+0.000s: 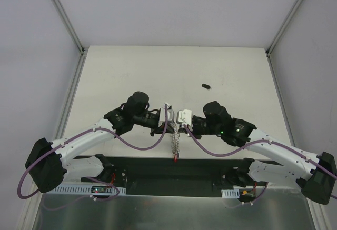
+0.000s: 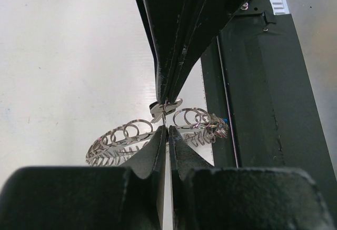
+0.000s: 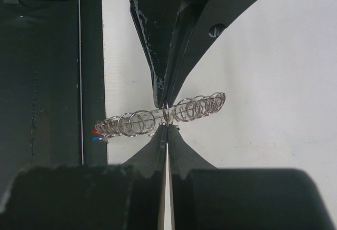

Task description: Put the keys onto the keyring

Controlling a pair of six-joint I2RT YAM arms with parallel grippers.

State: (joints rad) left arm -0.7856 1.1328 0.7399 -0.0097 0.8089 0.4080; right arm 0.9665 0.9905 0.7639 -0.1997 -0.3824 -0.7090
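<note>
Nearest, the left pincer and right pincer were each clamped on the keyring, holding it between them near the desk front edge; one black key lay farther out, nearer the right arm, long axis crosswise.

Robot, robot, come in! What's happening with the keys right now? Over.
Left gripper and right gripper both shut on the keyring, tip to tip. One black key loose on the table, far side. Nothing blocking it.
</note>
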